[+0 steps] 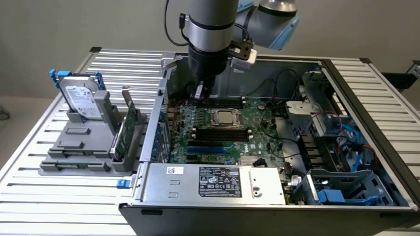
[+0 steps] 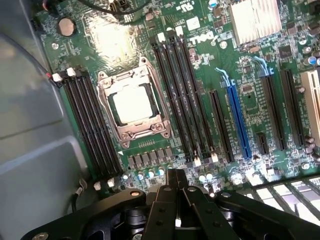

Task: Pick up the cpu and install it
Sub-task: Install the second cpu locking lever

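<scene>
Tool (image 1: 198, 94) clenched, empty, above board's far-left edge; cpu (image 2: 131, 104) seated in socket frame (image 2: 134, 106). Best kept clear of memory slots (image 2: 185, 95).

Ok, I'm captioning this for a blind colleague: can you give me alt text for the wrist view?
A silver cpu sits inside the metal socket frame on a green motherboard, seen from above. Black memory slots flank the socket, and the gripper with its dark fingers shut together hangs above the board's edge, holding nothing.
</scene>
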You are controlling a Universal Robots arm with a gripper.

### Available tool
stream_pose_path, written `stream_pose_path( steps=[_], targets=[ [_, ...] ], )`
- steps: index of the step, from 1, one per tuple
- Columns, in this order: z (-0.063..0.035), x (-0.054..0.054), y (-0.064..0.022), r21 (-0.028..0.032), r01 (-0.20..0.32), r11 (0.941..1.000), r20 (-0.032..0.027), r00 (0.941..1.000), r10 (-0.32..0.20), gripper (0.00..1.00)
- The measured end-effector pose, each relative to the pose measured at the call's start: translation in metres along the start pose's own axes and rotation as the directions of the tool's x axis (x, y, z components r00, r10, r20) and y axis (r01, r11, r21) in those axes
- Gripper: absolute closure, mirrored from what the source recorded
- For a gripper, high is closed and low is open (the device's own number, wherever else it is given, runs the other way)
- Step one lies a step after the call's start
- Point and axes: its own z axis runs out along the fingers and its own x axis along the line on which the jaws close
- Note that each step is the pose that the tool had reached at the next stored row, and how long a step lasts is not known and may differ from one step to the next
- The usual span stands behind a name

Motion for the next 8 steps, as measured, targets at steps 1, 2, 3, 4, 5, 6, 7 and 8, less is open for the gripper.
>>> stream_pose_path(
  steps=[1,2,3,4,5,6,7,8],
  targets=[
    [0.0,0.0,0.0,-0.0069,0.014,0.9999,-0.0016,0.9999,-0.014,0.89],
    [0.0,-0.0001,0.0,-0.0147,0.028,0.9995,-0.0032,0.9996,-0.028,0.89],
    [-0.0001,-0.0001,0.0,-0.0226,0.041,0.9989,-0.0047,0.9991,-0.041,0.89],
    [-0.0001,-0.0002,0.0001,-0.0304,0.055,0.998,-0.0063,0.9984,-0.056,0.89],
    [-0.0001,-0.0002,0.0001,-0.0375,0.068,0.9969,-0.0075,0.9976,-0.069,0.89],
    [0.0,-0.0003,0.0001,-0.0451,0.083,0.9956,-0.0088,0.9965,-0.083,0.89],
    [-0.0001,-0.0004,0.0001,-0.0522,0.097,0.9939,-0.0098,0.9952,-0.098,0.89],
    [0.0,-0.0004,0.0002,-0.055,0.108,0.9926,-0.0101,0.994,-0.109,0.89]
  ],
)
